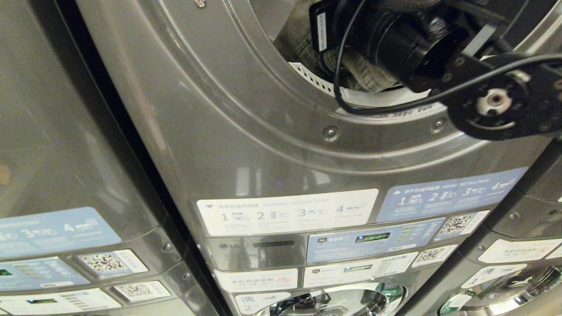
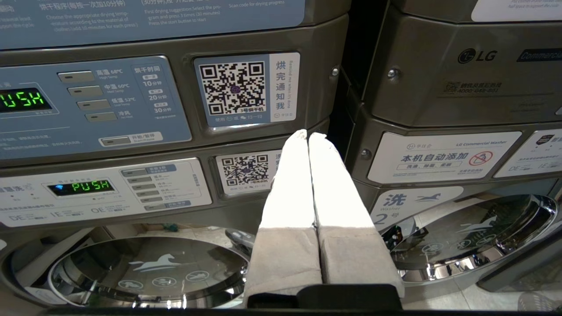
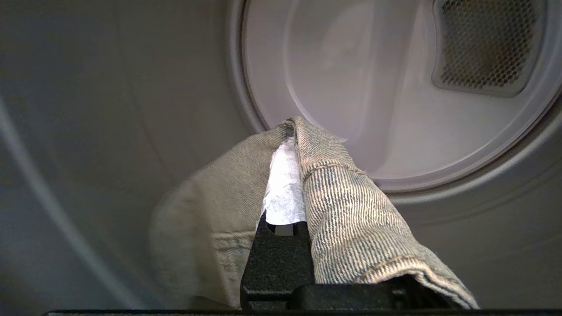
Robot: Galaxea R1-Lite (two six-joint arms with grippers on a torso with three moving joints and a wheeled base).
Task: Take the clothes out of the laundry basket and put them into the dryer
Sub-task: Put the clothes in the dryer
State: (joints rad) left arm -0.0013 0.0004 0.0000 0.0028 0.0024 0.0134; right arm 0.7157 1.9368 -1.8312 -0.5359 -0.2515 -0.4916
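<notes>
right gripper (image 3: 287, 136): i see it clamped tight on the clothes (image 3: 347, 219), with denim folded over both sides of its white-wrapped fingers (image 3: 284, 188); it sits inside the dryer (image 1: 246, 114), past the door opening.
clothes: the faded denim hangs off the gripper within the drum; in my head view a bit of it shows behind the right arm (image 1: 408, 44), just above the white lint screen (image 1: 314, 79).
drum: the pale rear wall (image 3: 395, 96) and its perforated vent (image 3: 487, 44) lie ahead, apart from the cloth.
risk, release too near the mouth: i judge that if i let go here, the trailing part could drape over the opening's lower lip (image 1: 386, 105) and slide back out, or get caught when the door shuts. how much cloth trails behind the wrist i cannot tell.
risk, cloth clinging: with denim wrapped around both fingers, it may stay hooked on one after i part them and get dragged out as i withdraw.
risk, cable: the black cable (image 1: 338, 83) loops low across the opening; i think it could snag the lip or the cloth on the way out.
left gripper (image 2: 307, 136): pressed together and empty, parked low before the control panels (image 2: 92, 101), by the gap between two stacks.
laundry basket: not in any of my views.
</notes>
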